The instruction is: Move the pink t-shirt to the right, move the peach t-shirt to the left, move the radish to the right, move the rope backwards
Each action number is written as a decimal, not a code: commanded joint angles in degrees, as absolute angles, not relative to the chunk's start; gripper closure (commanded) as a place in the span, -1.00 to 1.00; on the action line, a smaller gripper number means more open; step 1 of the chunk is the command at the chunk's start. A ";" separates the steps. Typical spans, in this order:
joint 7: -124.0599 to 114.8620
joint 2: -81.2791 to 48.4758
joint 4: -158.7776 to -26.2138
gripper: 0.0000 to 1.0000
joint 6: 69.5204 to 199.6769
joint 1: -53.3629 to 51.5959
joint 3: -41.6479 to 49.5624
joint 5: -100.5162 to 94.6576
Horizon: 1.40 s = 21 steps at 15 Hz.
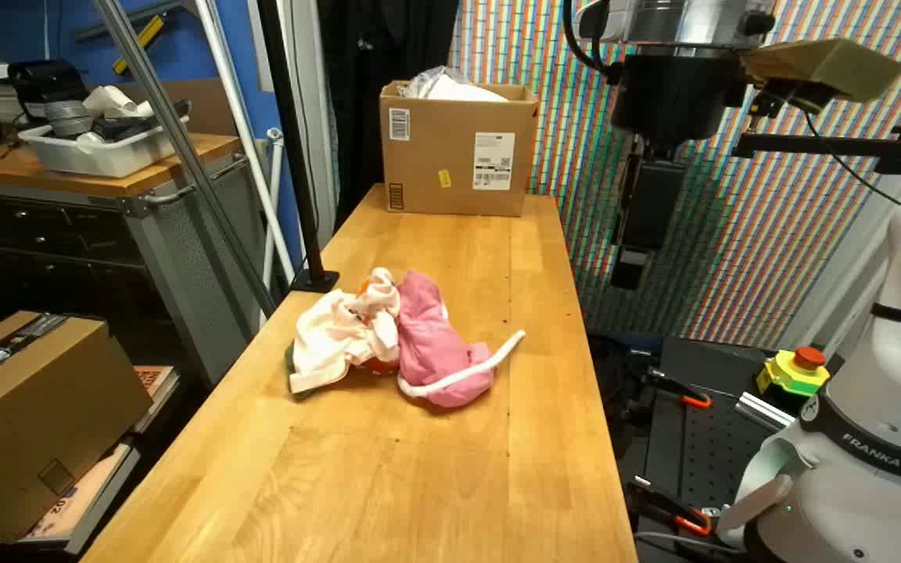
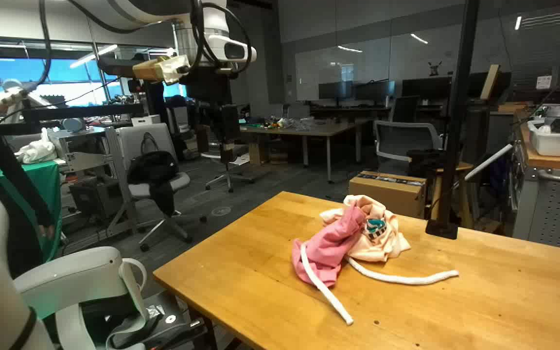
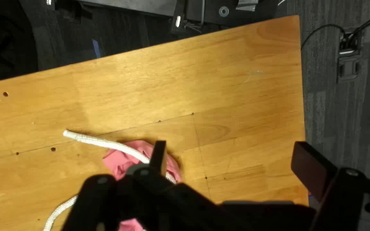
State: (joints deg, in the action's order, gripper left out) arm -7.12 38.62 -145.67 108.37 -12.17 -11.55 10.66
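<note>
Gripper (image 3: 231, 158) released, fingers (image 3: 310, 168) spread wide in the wrist view; hangs high, well apart from the cloths, in both exterior views. Pink shirt (image 2: 331, 244) on the table (image 2: 241, 272), crumpled into a longish rose heap; in an exterior view its long axis runs upper right to lower left. Rope (image 2: 325, 290) white, braided; same view, one length lies over the pink shirt, free end toward lower right; another curves out beside the cloths, free end toward right. Whether they join underneath, cannot tell. Peach shirt (image 1: 333, 336) pale, creased, bunched against the pink; in an exterior view, long axis lower left to upper right. Red-orange patches (image 1: 380, 365) in its folds: print or separate thing, cannot tell. Count: one pink shirt, one peach shirt, two rope lengths showing.
</note>
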 commanded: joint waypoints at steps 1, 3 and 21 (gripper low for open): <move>-7.06 38.64 -145.34 -1.00 108.25 -12.03 -11.66 10.72; -7.06 38.83 -145.01 -1.00 108.24 -12.03 -11.67 10.73; 4.10 25.80 -143.76 -1.00 133.33 -10.80 -7.93 -2.70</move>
State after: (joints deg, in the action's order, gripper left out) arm 0.30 30.67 -145.33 128.28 -10.43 -9.82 -3.22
